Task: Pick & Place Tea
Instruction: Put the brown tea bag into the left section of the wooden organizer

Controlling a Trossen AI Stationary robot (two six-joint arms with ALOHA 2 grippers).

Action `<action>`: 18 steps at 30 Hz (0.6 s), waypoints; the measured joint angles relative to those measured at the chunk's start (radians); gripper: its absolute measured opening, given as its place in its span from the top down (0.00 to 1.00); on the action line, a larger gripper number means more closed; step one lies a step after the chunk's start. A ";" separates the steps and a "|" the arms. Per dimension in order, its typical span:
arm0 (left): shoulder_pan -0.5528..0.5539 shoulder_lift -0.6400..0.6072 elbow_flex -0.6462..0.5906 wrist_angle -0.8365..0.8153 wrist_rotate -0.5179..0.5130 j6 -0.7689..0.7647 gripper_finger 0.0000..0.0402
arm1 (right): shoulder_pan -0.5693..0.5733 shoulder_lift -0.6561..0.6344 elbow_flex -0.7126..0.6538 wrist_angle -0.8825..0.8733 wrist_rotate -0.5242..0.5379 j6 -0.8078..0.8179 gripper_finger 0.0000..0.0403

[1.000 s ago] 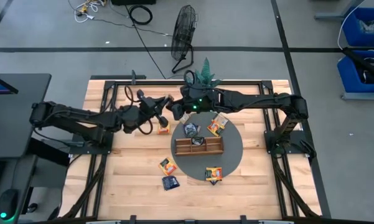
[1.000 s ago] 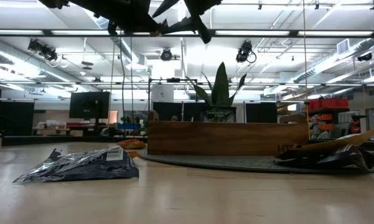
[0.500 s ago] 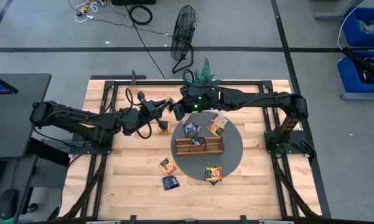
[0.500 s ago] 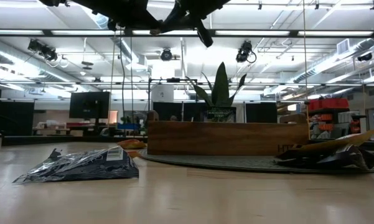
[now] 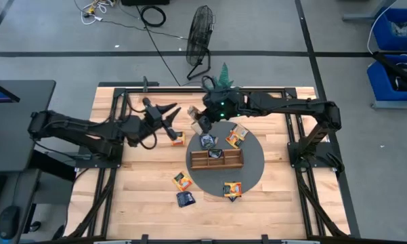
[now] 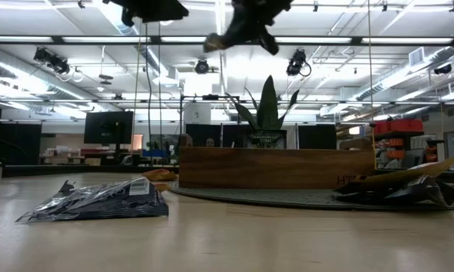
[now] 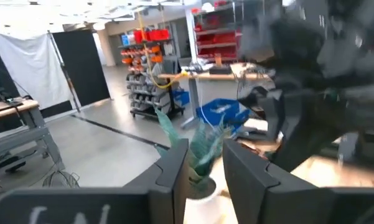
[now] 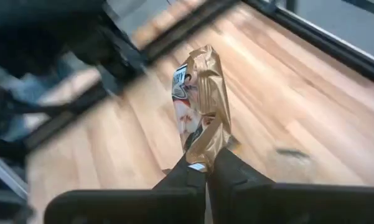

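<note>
A gold-and-white tea sachet [image 8: 202, 99] [image 5: 195, 127] hangs in the air over the table's far middle, with my right gripper [image 8: 205, 169] [image 5: 199, 123] shut on it. To its left my left gripper [image 5: 172, 112] [image 7: 205, 165] stands open and level, with nothing between its fingers. The brown wooden tray [image 5: 217, 159] stands on a round dark mat [image 5: 252, 163]. Loose sachets lie flat: orange ones [image 5: 177, 137] [image 5: 237, 135] [image 5: 183, 180] [image 5: 232, 190], dark ones [image 5: 208, 141] [image 5: 185, 198]. My right gripper pinches the sachet's end nearest the wrist [image 8: 199, 157] between its two fingers. The fingers slant downward from the table's right side. The sachet sticks out past the fingertips, crumpled, lifted clear of the table.
A small green plant [image 5: 223, 76] stands at the table's far edge, just behind both grippers. A black metal frame [image 5: 122, 102] runs around the tabletop. In the low view a dark foil sachet [image 6: 98, 202] lies in front. Bare wood lies at the near left.
My left gripper has opened, let go of the sachet and drawn back toward the table's left edge. My right gripper has taken the sachet, tipped downward and carried it a little toward the right and near side.
</note>
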 joint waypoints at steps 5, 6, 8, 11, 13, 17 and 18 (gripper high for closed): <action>0.017 -0.080 0.016 -0.102 0.139 -0.060 0.72 | -0.014 -0.026 0.014 -0.146 -0.090 -0.162 1.00; 0.032 -0.086 0.034 -0.174 0.208 -0.106 0.71 | -0.014 -0.025 0.026 -0.185 -0.112 -0.197 1.00; 0.068 -0.080 0.089 -0.345 0.357 -0.192 0.70 | -0.012 -0.020 0.053 -0.246 -0.162 -0.265 1.00; 0.108 -0.031 0.174 -0.565 0.522 -0.224 0.68 | -0.009 -0.008 0.089 -0.320 -0.210 -0.322 1.00; 0.124 0.005 0.221 -0.647 0.593 -0.207 0.66 | -0.009 0.000 0.105 -0.329 -0.217 -0.342 1.00; 0.141 0.087 0.318 -0.661 0.703 -0.187 0.59 | -0.005 0.018 0.110 -0.345 -0.242 -0.363 1.00; 0.144 0.114 0.343 -0.668 0.723 -0.185 0.57 | -0.002 0.024 0.110 -0.349 -0.241 -0.374 1.00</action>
